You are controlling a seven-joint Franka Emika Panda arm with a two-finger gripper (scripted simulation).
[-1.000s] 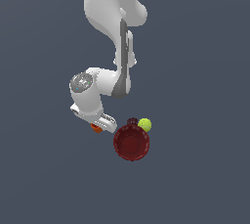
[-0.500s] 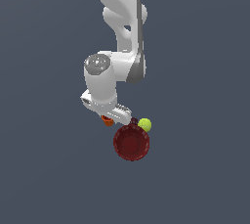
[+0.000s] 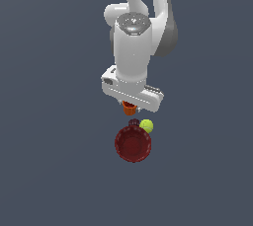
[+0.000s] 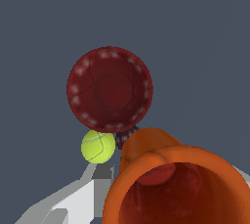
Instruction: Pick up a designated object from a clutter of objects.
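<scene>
The small orange tapered cup [image 3: 129, 107] hangs right under my hand, held off the floor. My gripper [image 3: 129, 105] is shut on it; the fingers are mostly hidden behind the white hand in the exterior view. In the wrist view the cup [image 4: 176, 189] fills the near corner, its open mouth facing the camera, with a grey-white finger [image 4: 78, 196] beside it. The rest of the clutter lies below: the large dark red ribbed bowl [image 3: 133, 144] [image 4: 110, 90], the yellow-green ball [image 3: 146, 126] [image 4: 98, 146] and the small dark purple object [image 3: 133, 122] [image 4: 126, 137], close together.
The floor is a plain dark grey-blue surface [image 3: 54, 170] all around the clutter. The ball and the purple object touch or nearly touch the bowl's rim.
The arm has swung toward the exterior view's right and risen, carrying the orange cup with it to a spot above the purple object. The bowl, ball and purple object have not moved.
</scene>
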